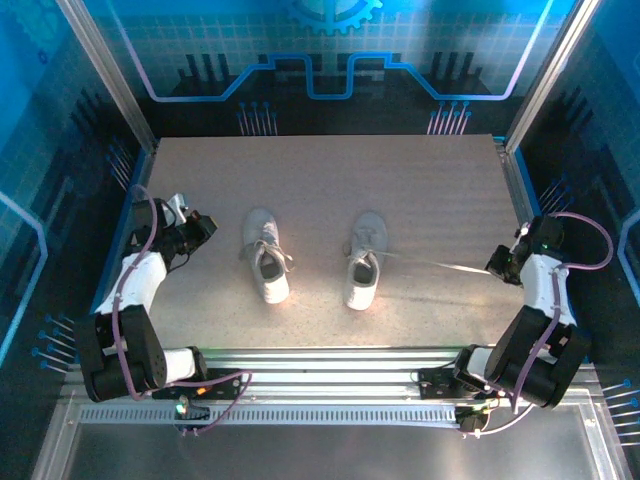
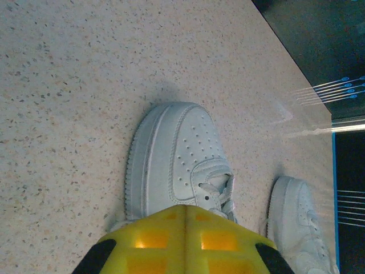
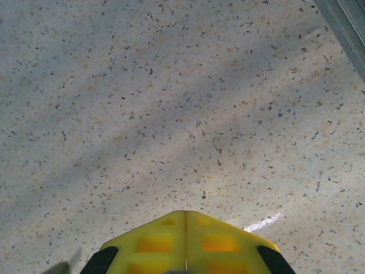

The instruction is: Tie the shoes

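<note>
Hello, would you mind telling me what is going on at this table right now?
Two robot arms are set to tie a pair of small white low-top sneakers on the speckled table. The left sneaker and right sneaker lie side by side, toes away from the arm bases, laces seemingly loose. A long thin white lace stretches from the right sneaker to the shut right gripper; whether it is pinched is unclear. The shut left gripper sits beside the left sneaker, apart.

White shoes point(image 1: 267, 268) stand upright side by side, laces loose.
</note>
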